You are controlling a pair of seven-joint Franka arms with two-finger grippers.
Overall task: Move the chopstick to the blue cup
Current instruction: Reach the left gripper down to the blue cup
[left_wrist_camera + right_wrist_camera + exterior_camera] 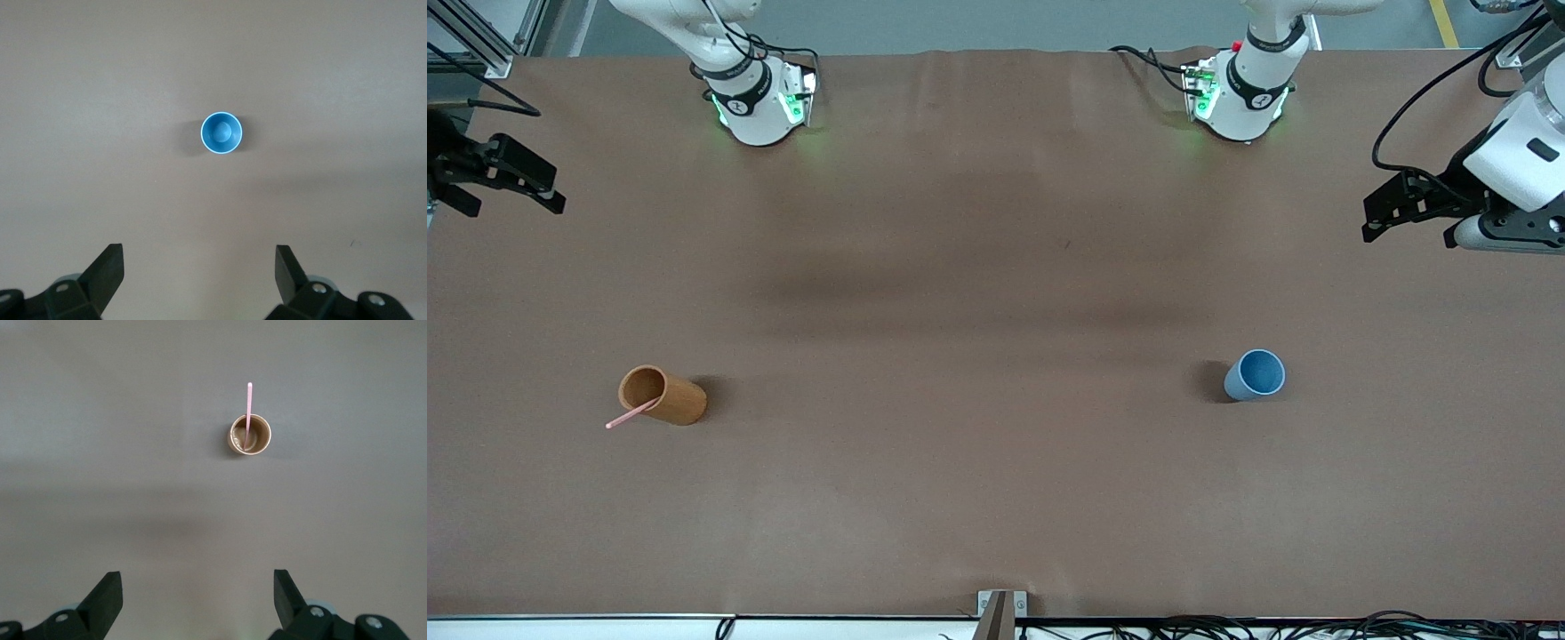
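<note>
The pink chopstick stands slanted in an orange-brown wooden-looking cup, its upper end sticking out past the rim. That cup stands upright toward the right arm's end of the table. The blue cup stands upright with nothing in it toward the left arm's end. My right gripper hangs open and holds nothing, high over bare table at its end. My left gripper hangs likewise, open, over bare table at its own end. Both arms wait.
The brown tabletop stretches bare between the two cups. The arm bases stand at the edge farthest from the front camera. A metal bracket and cables line the nearest edge.
</note>
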